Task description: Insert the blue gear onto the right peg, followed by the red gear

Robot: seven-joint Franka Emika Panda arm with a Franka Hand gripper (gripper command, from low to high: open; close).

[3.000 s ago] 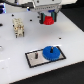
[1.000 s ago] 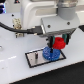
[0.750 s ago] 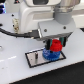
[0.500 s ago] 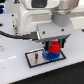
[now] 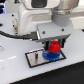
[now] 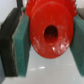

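Note:
In the exterior view the blue gear [image 5: 50, 55] lies flat on the grey black-bordered plate [image 5: 34, 58], at the plate's end toward that view's right; the right peg under it is hidden. The red gear [image 5: 53, 47] sits just above the blue gear, between my gripper's fingers [image 5: 53, 46]; whether it touches the blue gear I cannot tell. The wrist view shows the red gear [image 6: 50, 31] with its dark centre hole, pressed between two green pads [image 6: 20, 46]. A thin dark pin [image 5: 36, 57] stands on the plate toward the exterior view's left.
The plate rests on a white table [image 5: 15, 70]. A black cable [image 5: 12, 34] runs in from the exterior view's left to the arm. The arm's white body [image 5: 37, 15] fills the upper part of that view.
Three seconds ago the gripper was high above the plate with the blue gear lying uncovered. Since then it has come down with the red gear to just over the blue gear.

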